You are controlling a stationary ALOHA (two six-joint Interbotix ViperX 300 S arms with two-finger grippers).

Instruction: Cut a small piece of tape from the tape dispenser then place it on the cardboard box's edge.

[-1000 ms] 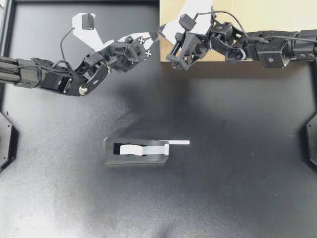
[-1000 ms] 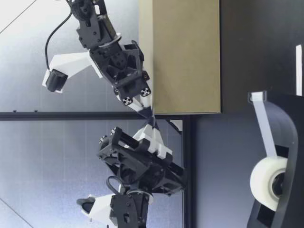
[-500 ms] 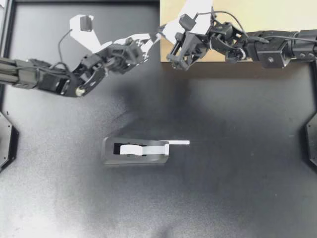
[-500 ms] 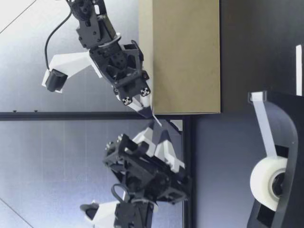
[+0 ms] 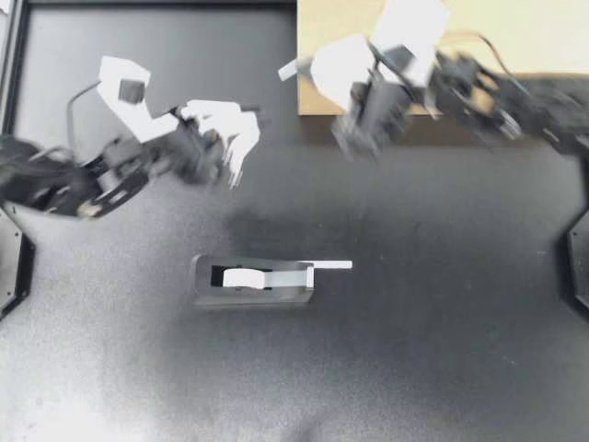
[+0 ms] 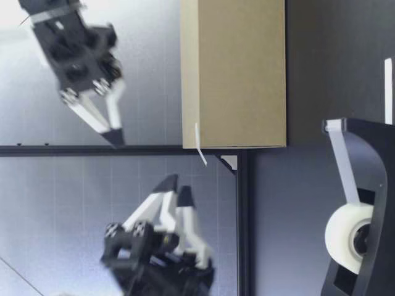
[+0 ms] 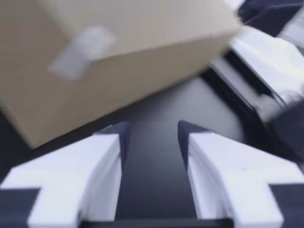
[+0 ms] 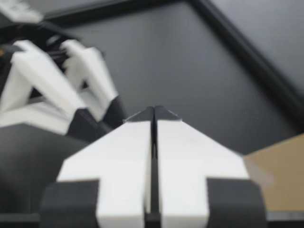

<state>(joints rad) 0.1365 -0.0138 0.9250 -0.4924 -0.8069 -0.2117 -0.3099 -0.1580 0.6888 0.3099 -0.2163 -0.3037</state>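
The cardboard box [image 5: 515, 37] stands at the table's far right. A short piece of tape [image 6: 198, 140] sticks to the box's [image 6: 234, 74] top edge at the corner, one end hanging free; it shows as a pale patch [image 7: 78, 51] in the left wrist view. My left gripper [image 5: 247, 143] is open and empty, off the box's corner and a little higher than the tape [image 6: 177, 188]. My right gripper [image 5: 313, 69] is shut with nothing seen in it, raised above the box's top [image 6: 116, 137]. The black tape dispenser [image 5: 253, 279] lies mid-table with its white roll [image 6: 349, 237].
A loose strip of tape [image 5: 331, 265] juts from the dispenser's cutter toward the right. The black table [image 5: 442, 322] stretches bare in front of the box. A dark frame rail [image 8: 247, 52] runs along the table's edge beyond the grippers.
My left gripper has opened and pulled back from the box's corner. The right gripper has lifted up and away. The tape piece stays on the box's edge.
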